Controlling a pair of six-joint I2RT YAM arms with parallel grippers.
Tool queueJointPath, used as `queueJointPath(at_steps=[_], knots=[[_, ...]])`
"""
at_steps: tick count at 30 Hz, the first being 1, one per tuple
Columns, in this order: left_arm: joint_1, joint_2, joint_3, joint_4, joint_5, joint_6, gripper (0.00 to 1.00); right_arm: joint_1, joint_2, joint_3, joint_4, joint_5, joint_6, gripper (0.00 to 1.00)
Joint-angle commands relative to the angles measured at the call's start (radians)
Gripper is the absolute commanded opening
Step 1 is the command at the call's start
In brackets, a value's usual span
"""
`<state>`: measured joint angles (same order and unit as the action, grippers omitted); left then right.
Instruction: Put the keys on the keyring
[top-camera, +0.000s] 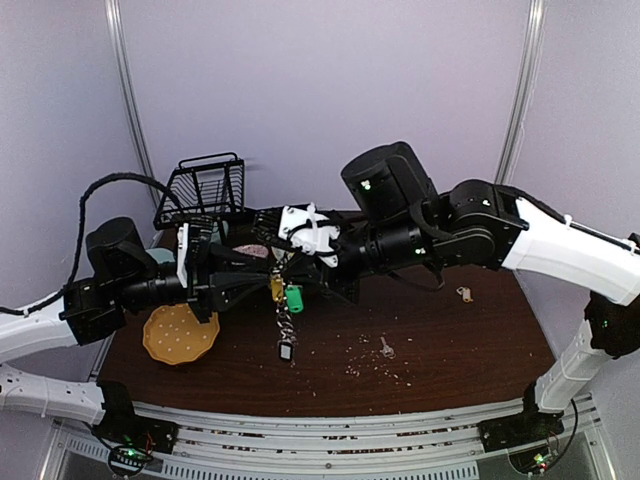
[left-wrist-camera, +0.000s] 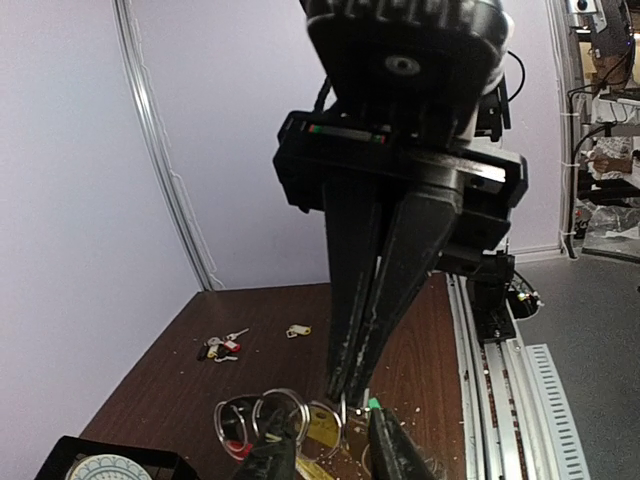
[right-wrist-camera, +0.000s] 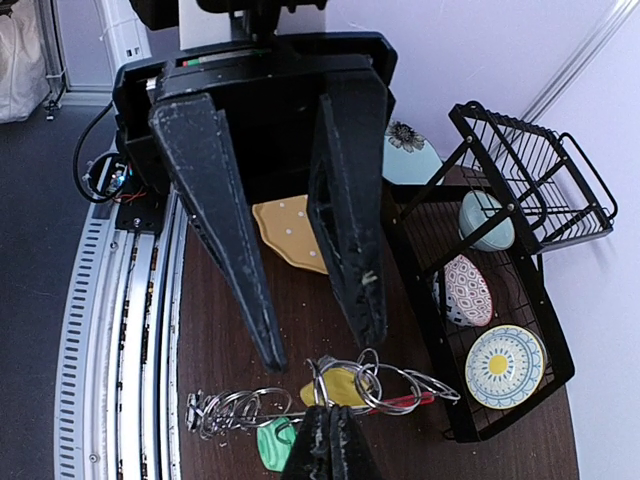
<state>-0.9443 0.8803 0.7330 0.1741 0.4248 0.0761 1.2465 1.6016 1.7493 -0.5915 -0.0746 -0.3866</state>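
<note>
1. The keyring (right-wrist-camera: 365, 385) is up off the table (top-camera: 450, 350), hanging mid-scene where the two arms meet. I see wire rings bunched together, with a red clip (right-wrist-camera: 403, 403) running through them.
2. A yellow tag (right-wrist-camera: 335, 388) and a green tag (right-wrist-camera: 268, 442) hang on the bunch. From the top camera, its chain (top-camera: 286, 325) dangles straight down toward the table.
3. The right claw (right-wrist-camera: 325, 430) is pressed together, pinching the keyring at one of the rings.
4. The left claw (right-wrist-camera: 322, 348) is spread. Its tips sit just over the rings, and I see nothing caught between them.
5. The loose keys (left-wrist-camera: 220, 346) are a small bunch with red and black heads. They lie on the table, well apart from the keyring.
6. A tagged key (left-wrist-camera: 298, 329) with a yellowish tab lies near that bunch.
7. A single key (top-camera: 386, 347) lies flat among crumbs, right of the chain.
8. The rack (right-wrist-camera: 520, 290) stands at the back left of the table with patterned dishes in it.
9. A yellow plate (right-wrist-camera: 290, 232) sits on the table under the left arm.
</note>
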Motion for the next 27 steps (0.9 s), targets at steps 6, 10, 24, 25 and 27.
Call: queueJointPath(at_steps=[6,10,24,25,27], knots=[[-0.002,0.028,0.016,0.018,0.059,-0.017,0.15,0.014,0.018,0.059,0.001,0.003,-0.029,0.00],[-0.002,0.034,0.020,0.000,0.034,-0.004,0.12,0.016,0.008,0.058,0.003,0.010,-0.032,0.00],[-0.002,0.017,0.003,0.045,0.020,-0.031,0.00,0.021,-0.001,0.027,0.033,-0.005,-0.015,0.00],[-0.002,0.005,-0.008,0.066,0.015,-0.042,0.00,0.018,-0.009,0.007,0.048,-0.001,-0.008,0.04],[-0.002,-0.014,-0.028,0.109,0.002,-0.063,0.00,0.007,-0.039,-0.052,0.085,-0.007,0.007,0.17]])
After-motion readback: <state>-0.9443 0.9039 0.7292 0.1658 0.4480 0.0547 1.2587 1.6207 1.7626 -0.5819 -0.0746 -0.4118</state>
